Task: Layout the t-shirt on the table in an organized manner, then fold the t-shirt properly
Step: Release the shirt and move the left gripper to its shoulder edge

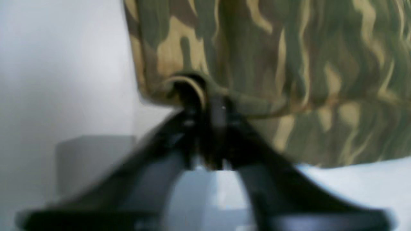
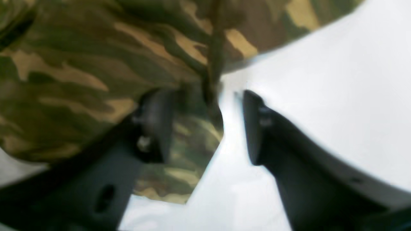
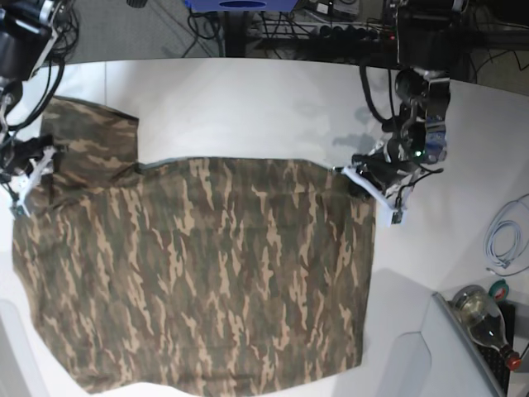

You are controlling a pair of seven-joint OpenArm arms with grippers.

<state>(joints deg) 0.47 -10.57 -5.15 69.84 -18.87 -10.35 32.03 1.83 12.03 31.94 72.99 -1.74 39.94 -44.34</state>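
Laying-out step, by the look of it, with folding not yet begun. T-shirt (image 3: pixel 215 273) spread broad and mostly flat across the white worktop (image 3: pixel 248 107), one sleeve reaching toward the far corner on the base view's left, lower hem on the right, a few shallow ripples through the body.

Left gripper (image 3: pixel 369 179) down at the shirt's far corner on the base view's right. From its wrist view, jaws close together with the hem's rolled edge (image 1: pixel 189 85) right at the tips; too blurred to say whether clamped on the cloth or just letting go, so cannot tell.

Right gripper (image 2: pixel 205 125) at the opposite side, near the sleeve. From its wrist view, jaws plainly apart, a flap of camouflage cloth (image 2: pixel 192 134) lying loosely in the gap against one jaw, bare worktop behind the other. Nothing gripped there.

Judged next: check the spread, smooth the remaining wrinkles and straighten the sleeve, then take fresh holds at matching points for a first fold. Calls for pinching a single layer cleanly and lifting both sides evenly, since soft cloth drags and bunches.

Containers: only a bottle (image 3: pixel 483 313) at the near right corner, off the shirt's area, contents not discernible. White cable (image 3: pixel 502 244) coiled nearby, well apart from the shirt
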